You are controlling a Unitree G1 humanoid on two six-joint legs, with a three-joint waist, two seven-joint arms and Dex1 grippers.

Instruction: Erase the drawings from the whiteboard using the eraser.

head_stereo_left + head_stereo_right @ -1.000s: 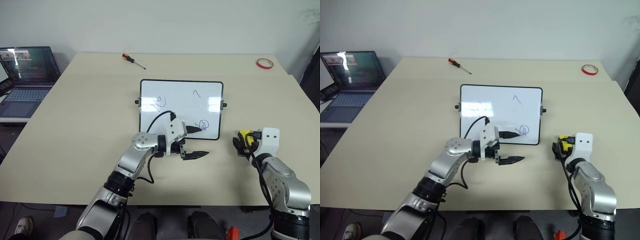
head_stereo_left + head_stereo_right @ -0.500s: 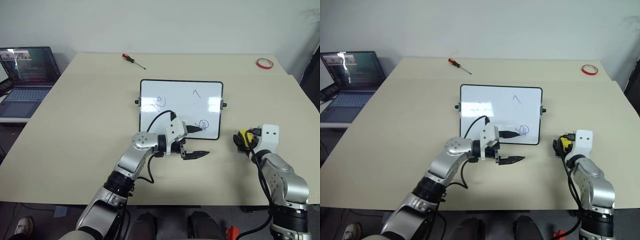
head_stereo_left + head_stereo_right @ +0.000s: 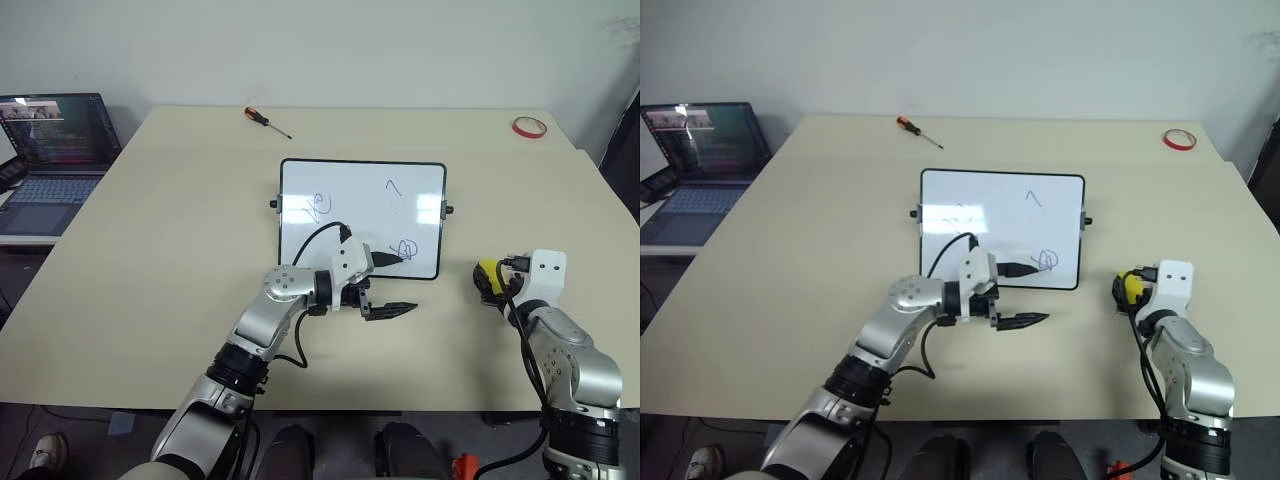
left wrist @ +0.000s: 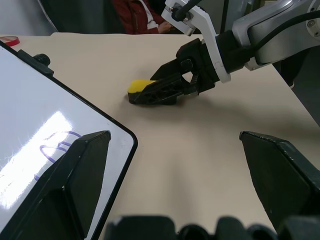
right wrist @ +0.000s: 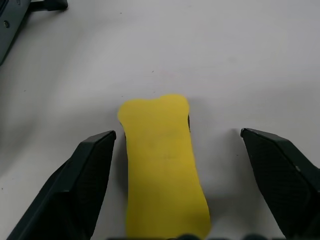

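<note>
From the head views we see the whiteboard (image 3: 362,218) mid-bench with blue drawings (image 3: 405,247), a screwdriver (image 3: 267,120) and red tape ring (image 3: 529,127) far behind, a laptop (image 3: 50,150) off to the left. In the left wrist view our left end effector (image 4: 180,180) gapes wide beside the board's corner. In the right wrist view the right end effector (image 5: 185,185) straddles the eraser (image 5: 162,165) on the bench, fingers apparently not touching.

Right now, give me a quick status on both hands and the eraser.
Right hand open, fingers either side of the eraser, not gripping. Eraser flat on the table, right of the whiteboard. Left hand open at the board's near edge. Nothing in the way.
</note>
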